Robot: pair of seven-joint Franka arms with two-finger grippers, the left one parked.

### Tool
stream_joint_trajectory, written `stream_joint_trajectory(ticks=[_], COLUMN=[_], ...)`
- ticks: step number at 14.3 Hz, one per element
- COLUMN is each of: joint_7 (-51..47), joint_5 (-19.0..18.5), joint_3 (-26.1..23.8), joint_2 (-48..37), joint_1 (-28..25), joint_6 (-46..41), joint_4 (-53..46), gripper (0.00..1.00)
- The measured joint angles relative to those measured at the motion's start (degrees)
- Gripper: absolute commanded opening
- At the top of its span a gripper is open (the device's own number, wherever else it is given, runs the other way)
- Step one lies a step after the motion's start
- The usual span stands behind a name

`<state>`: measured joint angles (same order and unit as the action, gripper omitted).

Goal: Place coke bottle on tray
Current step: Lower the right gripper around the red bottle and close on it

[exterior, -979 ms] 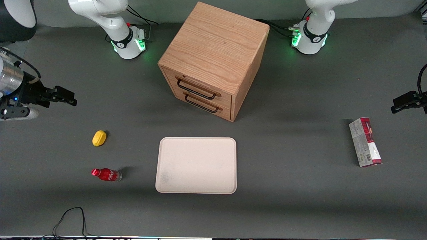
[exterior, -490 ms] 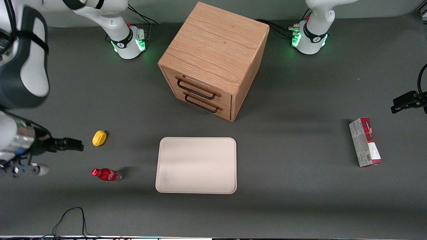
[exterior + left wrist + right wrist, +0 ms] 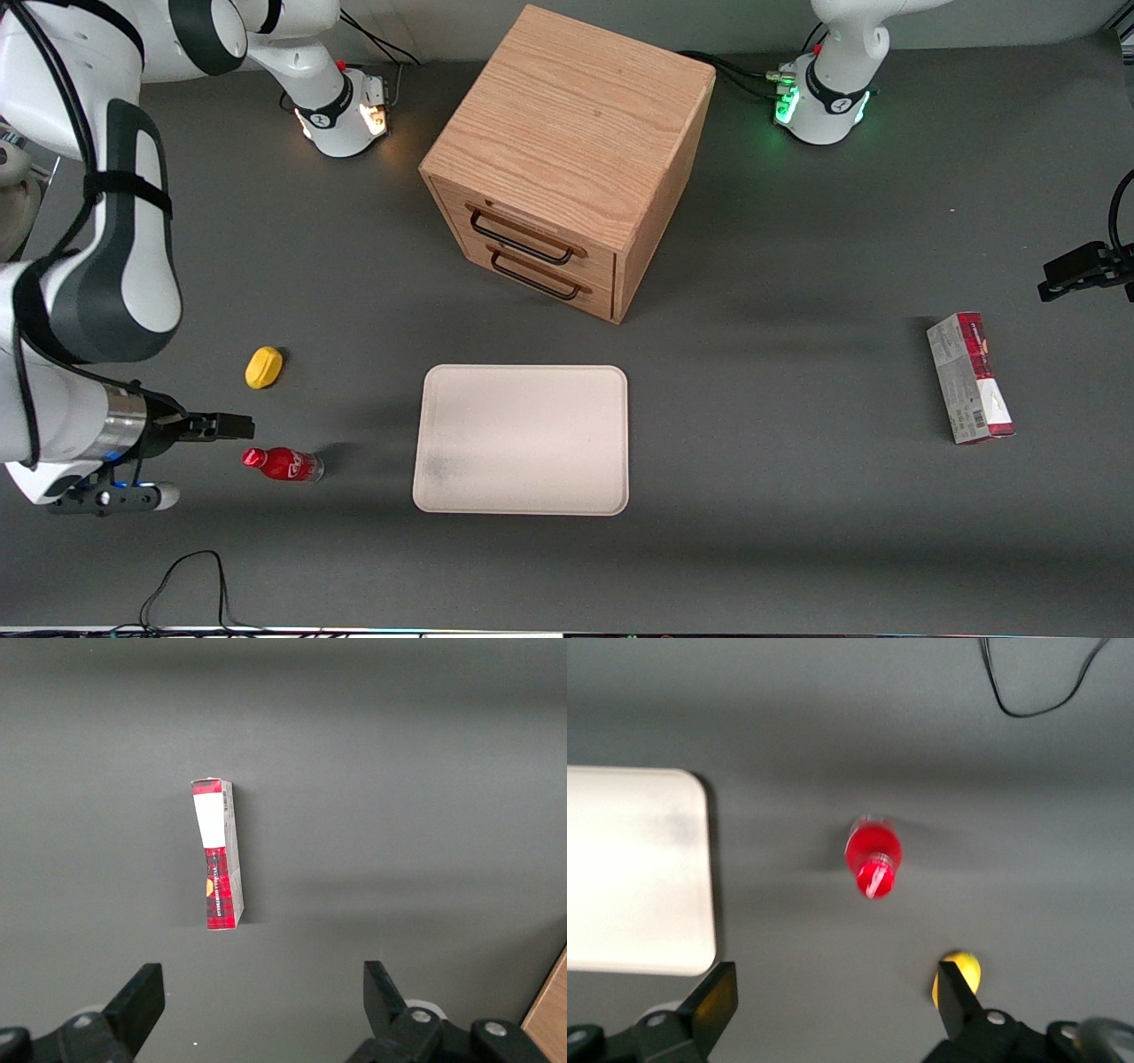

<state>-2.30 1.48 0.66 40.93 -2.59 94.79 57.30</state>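
Observation:
The small red coke bottle (image 3: pixel 283 463) stands upright on the grey table, toward the working arm's end, beside the cream-white tray (image 3: pixel 521 439). It also shows in the right wrist view (image 3: pixel 873 857), with the tray's corner (image 3: pixel 633 868) beside it. My right gripper (image 3: pixel 232 427) hovers well above the bottle's cap, between the bottle and the yellow lemon-shaped thing (image 3: pixel 263 367). Its fingers (image 3: pixel 716 997) stand wide apart and hold nothing; the gripper (image 3: pixel 837 1001) is open.
A wooden two-drawer cabinet (image 3: pixel 567 159) stands farther from the front camera than the tray. A red-and-grey carton (image 3: pixel 969 377) lies toward the parked arm's end, also in the left wrist view (image 3: pixel 218 853). A black cable (image 3: pixel 186 585) loops near the table's front edge.
My right arm has swung in and come nearer the front camera, bringing the gripper from above the lemon's level down, still well above the bottle. The bottle and tray have not moved.

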Motion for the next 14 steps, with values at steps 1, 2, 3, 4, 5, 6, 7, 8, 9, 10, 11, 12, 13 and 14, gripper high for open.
stream_joint_trajectory(ticks=[1,2,3,4,5,6,7,8,9,10,11,12,13,14], joint_7=[0.02,0.09,0.27,0.46,0.63,0.74,0.86,1.13,1.65,2.38,3.04,3.45,3.68,3.82], joint_5=[0.0,0.0,0.0,0.0,0.0,0.0,0.0,0.0,0.0,0.0,0.0,0.0,0.0,0.0], joint_3=[0.01,0.03,0.04,0.04,0.04,0.04,0.04,0.04,0.04,0.06,0.09,0.13,0.19,0.23], joint_2=[0.38,0.79,1.3,1.92,2.54,3.1,3.47,3.75,3.98,4.23,4.4,4.44,4.47,4.47], joint_1=[0.24,0.37,0.4,0.38,0.36,0.36,0.36,0.36,0.36,0.36,0.37,0.39,0.4,0.4], joint_6=[2.71,5.2,7.34,8.72,9.57,10.32,11.11,11.43,11.91,12.31,12.9,13.72,14.45,14.74], joint_4=[1.83,3.46,4.69,5.51,5.93,6.15,6.38,6.43,6.46,6.55,7.02,7.89,8.74,9.35], gripper=[1.0,1.0,1.0,1.0,1.0,1.0,1.0,1.0,1.0,1.0,1.0,1.0,0.99,0.99])
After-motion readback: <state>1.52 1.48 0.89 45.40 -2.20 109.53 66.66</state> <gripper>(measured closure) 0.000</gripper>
